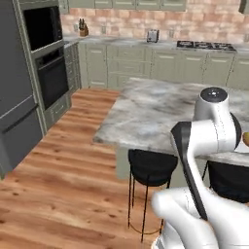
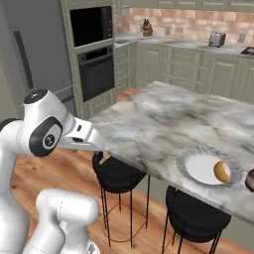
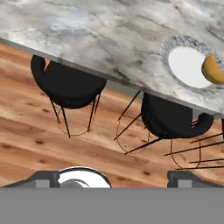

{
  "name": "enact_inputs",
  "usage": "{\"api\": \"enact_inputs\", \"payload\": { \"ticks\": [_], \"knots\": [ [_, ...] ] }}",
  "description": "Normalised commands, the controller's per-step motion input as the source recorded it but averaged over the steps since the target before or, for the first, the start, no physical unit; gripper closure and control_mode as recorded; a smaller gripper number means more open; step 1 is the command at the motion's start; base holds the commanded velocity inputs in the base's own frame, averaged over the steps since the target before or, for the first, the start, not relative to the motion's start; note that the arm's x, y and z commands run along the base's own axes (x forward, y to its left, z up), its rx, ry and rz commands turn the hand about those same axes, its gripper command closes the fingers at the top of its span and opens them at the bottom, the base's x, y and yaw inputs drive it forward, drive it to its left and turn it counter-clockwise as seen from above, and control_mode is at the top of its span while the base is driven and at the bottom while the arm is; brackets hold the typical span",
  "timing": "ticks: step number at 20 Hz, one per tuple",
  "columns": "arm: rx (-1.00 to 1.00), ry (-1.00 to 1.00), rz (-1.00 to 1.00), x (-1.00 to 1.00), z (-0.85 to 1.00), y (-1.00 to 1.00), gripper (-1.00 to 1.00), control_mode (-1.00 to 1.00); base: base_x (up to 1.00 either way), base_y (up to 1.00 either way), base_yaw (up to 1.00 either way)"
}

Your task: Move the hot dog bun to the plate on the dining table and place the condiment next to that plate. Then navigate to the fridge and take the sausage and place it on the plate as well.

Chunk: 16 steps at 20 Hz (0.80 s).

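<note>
Bun on the plate, my end effector open and empty.

My end effector (image 3: 111,177) hangs with its fingertips (image 3: 43,178) spread wide, holding nothing, over the wooden floor (image 3: 30,140) beside the dining table (image 2: 163,124). The hot dog bun (image 2: 222,171) lies on the plate (image 2: 191,156), toward one side of its white centre, and the plate sits near the table edge above the black stools (image 2: 116,173). Just beside the plate, at the right border of my right base view, a dark shape (image 2: 249,179) shows; I cannot tell what it is. The grey-green fridge (image 1: 14,97) stands well apart, across the floor, next to the built-in oven (image 1: 52,78).
</note>
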Motion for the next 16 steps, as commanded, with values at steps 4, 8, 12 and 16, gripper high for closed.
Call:
{"api": "enact_inputs", "payload": {
  "ticks": [4, 8, 12, 16],
  "knots": [
    [0.00, 0.00, 0.00, 0.00, 0.00, 0.00, -1.00, 1.00, 0.12, 1.00, 0.63],
    [0.00, 0.00, 0.00, 0.00, 0.00, 0.00, -1.00, 1.00, 0.59, 0.95, 0.52],
    [0.00, 0.00, 0.00, 0.00, 0.00, 0.00, -1.00, 1.00, 0.94, 0.64, 0.49],
    [0.00, 0.00, 0.00, 0.00, 0.00, 0.00, -1.00, 1.00, 1.00, 0.40, 0.47]
  ]
}}
